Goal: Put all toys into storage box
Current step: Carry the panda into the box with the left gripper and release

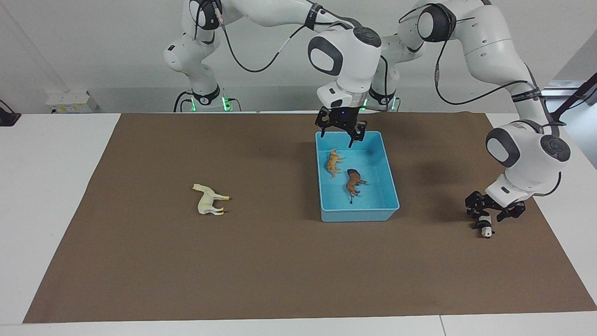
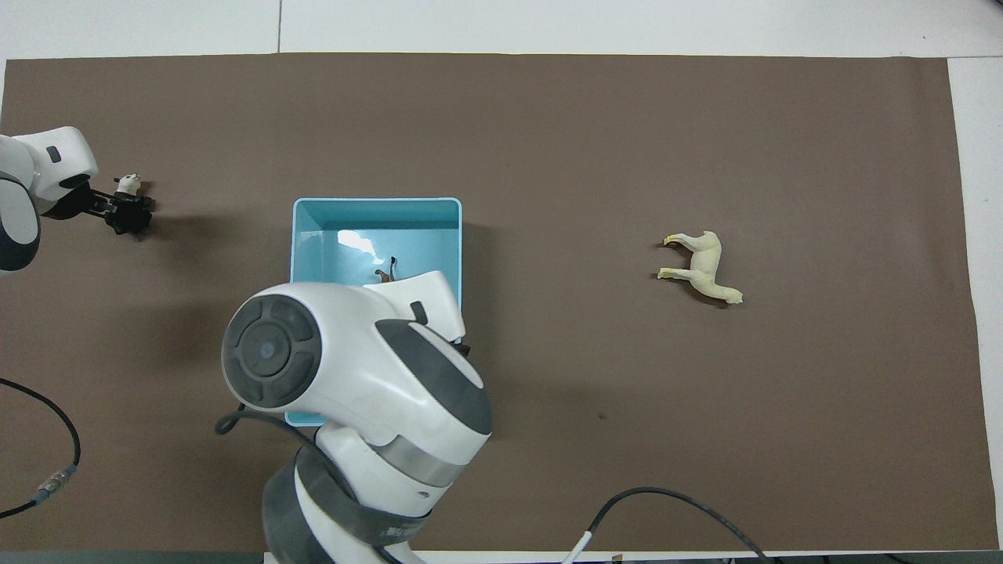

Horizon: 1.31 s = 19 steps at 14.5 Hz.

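The light-blue storage box (image 1: 359, 215) (image 2: 376, 203) stands mid-table. In it lie the orange tiger (image 1: 333, 162) and the brown lion (image 1: 354, 181). Above the box's end nearer the robots hangs my right gripper (image 1: 340, 133), open and empty. The overhead view shows this arm covering most of the box; only the lion's tail (image 2: 386, 270) peeks out. The panda (image 1: 486, 227) (image 2: 128, 185) lies toward the left arm's end of the table. My left gripper (image 1: 490, 213) (image 2: 128, 215) is low over it, open, fingers on either side. The cream-white horse (image 1: 209, 199) (image 2: 702, 267) lies toward the right arm's end.
A brown mat (image 1: 261, 261) covers the table, with a white margin around it. Cables trail near the robots' end of the table in the overhead view.
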{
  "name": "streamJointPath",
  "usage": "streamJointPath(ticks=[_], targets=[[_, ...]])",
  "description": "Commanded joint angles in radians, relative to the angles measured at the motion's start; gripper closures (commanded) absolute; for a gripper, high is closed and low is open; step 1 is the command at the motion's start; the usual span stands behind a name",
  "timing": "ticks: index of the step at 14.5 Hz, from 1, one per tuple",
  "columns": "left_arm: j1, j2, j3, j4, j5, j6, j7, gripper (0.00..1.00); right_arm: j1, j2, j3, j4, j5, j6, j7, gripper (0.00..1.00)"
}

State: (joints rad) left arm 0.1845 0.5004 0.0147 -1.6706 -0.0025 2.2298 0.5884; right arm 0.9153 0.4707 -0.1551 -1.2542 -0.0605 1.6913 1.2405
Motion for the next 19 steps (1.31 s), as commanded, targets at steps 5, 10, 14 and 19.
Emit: streamJointPath(ticks=[5,10,14,19], targets=[[-0.005,0.047,0.004,0.009,0.001,0.060,-0.009,0.11,-0.435,-0.098,0.009,-0.198,-0.002,0.049,-0.430,0.00],[-0.005,0.047,0.002,0.020,-0.002,0.056,-0.018,0.88,-0.591,-0.247,0.009,-0.670,-0.002,0.460,-0.679,0.00],[-0.026,0.035,0.001,0.121,-0.005,-0.101,-0.079,0.90,-0.650,-0.238,0.011,-0.741,0.001,0.536,-0.760,0.00],[-0.222,-0.222,0.001,0.077,-0.001,-0.372,-0.485,0.88,-0.609,-0.204,0.011,-0.835,0.010,0.692,-0.782,0.00]])
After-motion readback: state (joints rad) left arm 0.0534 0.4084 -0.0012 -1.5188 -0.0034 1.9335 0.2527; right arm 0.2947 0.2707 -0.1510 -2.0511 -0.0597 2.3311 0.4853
